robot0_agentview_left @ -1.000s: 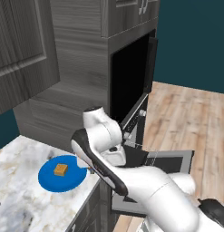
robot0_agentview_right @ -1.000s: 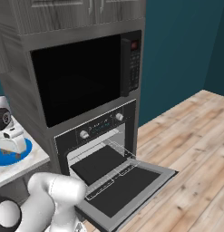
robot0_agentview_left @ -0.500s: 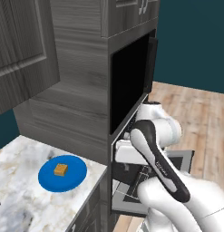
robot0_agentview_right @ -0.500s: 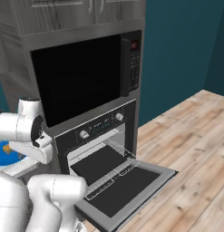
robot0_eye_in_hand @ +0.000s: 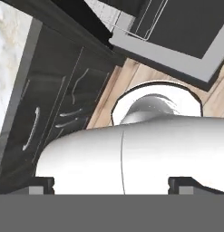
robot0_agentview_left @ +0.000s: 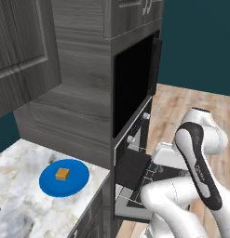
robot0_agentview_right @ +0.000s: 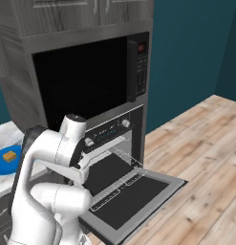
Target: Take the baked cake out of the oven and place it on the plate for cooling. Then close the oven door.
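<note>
A marble tabletop meets grey wood-grain cabinets. Above, a black microwave is built in, its door shut. Dark drawers sit below the tabletop's edge, over wooden floor and before a teal wall.

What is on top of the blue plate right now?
The cake, a small orange-brown square, sits alone on the blue plate, near its middle and a little left of centre. In the right base view the arm covers the plate's right part, so that portion cannot be checked there.

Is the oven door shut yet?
No, the oven door hangs flat open below the oven.
</note>
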